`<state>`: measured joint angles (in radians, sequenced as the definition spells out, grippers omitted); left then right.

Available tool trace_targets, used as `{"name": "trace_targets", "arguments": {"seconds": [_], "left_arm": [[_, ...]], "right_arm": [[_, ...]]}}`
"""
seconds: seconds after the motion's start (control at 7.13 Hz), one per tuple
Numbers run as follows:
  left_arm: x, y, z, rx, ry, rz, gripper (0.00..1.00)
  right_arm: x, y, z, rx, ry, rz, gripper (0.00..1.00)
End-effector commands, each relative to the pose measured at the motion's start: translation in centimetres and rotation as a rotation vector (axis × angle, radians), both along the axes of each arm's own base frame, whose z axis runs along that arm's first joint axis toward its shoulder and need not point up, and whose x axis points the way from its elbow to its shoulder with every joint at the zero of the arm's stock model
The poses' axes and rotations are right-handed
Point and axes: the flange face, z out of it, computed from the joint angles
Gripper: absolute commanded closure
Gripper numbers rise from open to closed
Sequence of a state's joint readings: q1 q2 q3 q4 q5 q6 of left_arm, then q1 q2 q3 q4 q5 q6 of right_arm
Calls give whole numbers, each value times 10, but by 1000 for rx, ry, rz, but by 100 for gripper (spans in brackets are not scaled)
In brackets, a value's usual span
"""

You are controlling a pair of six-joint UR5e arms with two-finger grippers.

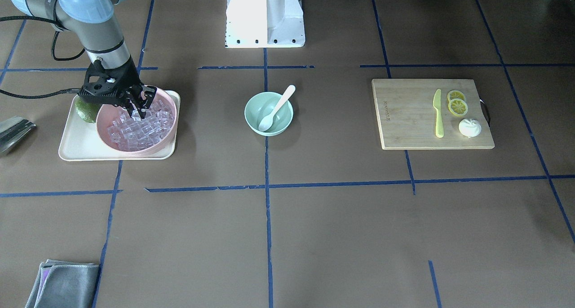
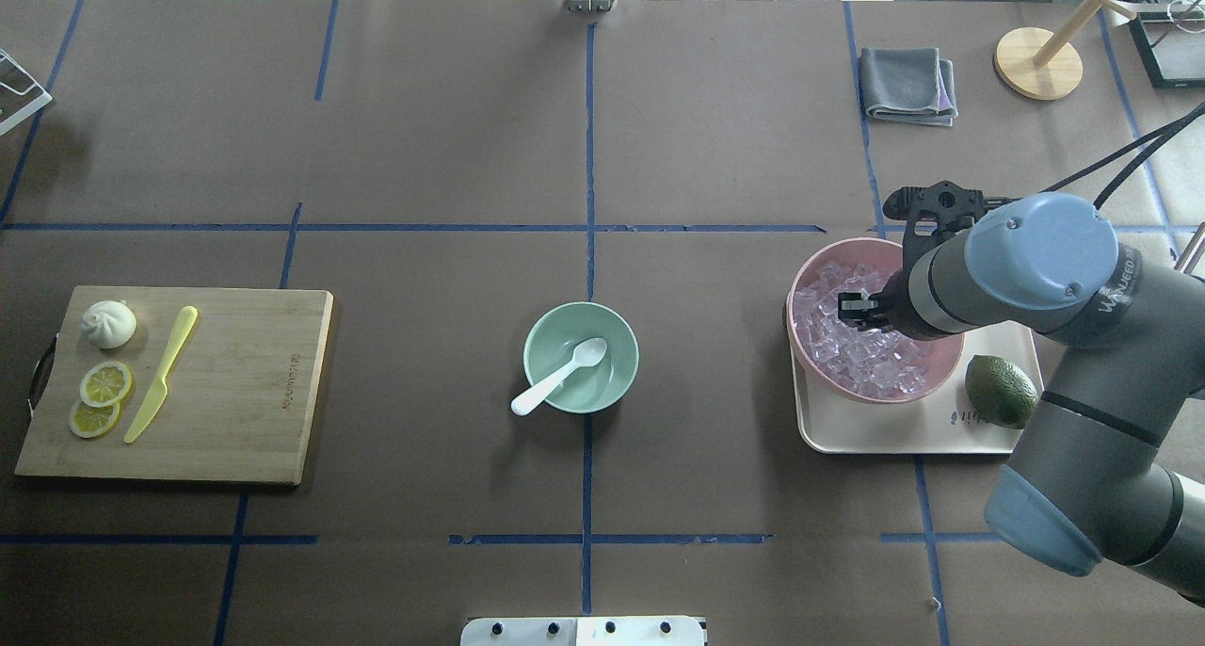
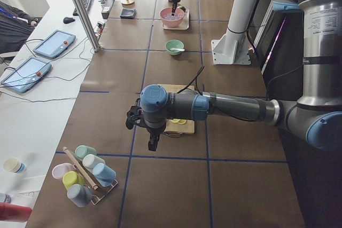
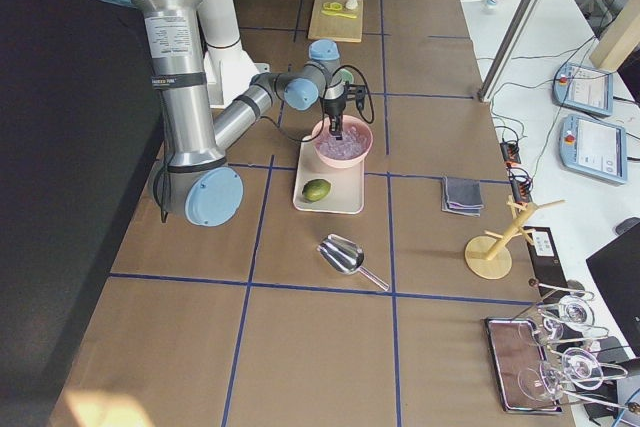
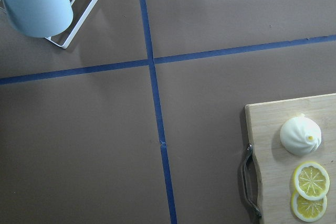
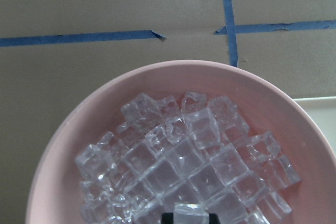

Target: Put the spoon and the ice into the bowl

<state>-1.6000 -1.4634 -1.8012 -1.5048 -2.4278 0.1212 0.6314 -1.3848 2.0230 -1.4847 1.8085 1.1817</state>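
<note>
Right tool (image 1: 138,112) low in pink bowl (image 6: 173,74) — one ice cube (image 6: 190,214) clamped in its grip, more beneath

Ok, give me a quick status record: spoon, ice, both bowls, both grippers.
spoon: in the green bowl, scoop down, handle leaning over the rim
green bowl: mid-table, no ice seen in it
ice: heaped in the pink bowl on the tray
right gripper: down in the pink bowl, one cube between its fingertips, looks gripped
left gripper: hovering over the table near the cutting board; wide open
left to do: ice into the green bowl
</note>
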Motion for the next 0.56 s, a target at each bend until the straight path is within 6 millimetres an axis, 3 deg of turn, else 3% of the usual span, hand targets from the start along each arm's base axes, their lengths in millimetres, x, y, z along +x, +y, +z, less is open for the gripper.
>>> {"name": "trace_targets", "arguments": {"seconds": [0.0, 0.42], "left_arm": [[0, 0, -1, 1, 0, 0, 0], [0, 0, 0, -8, -5, -1, 0]], "right_arm": [[-26, 0, -47, 40, -63, -14, 100], [-99, -2, -153, -10, -105, -5, 100]]}}
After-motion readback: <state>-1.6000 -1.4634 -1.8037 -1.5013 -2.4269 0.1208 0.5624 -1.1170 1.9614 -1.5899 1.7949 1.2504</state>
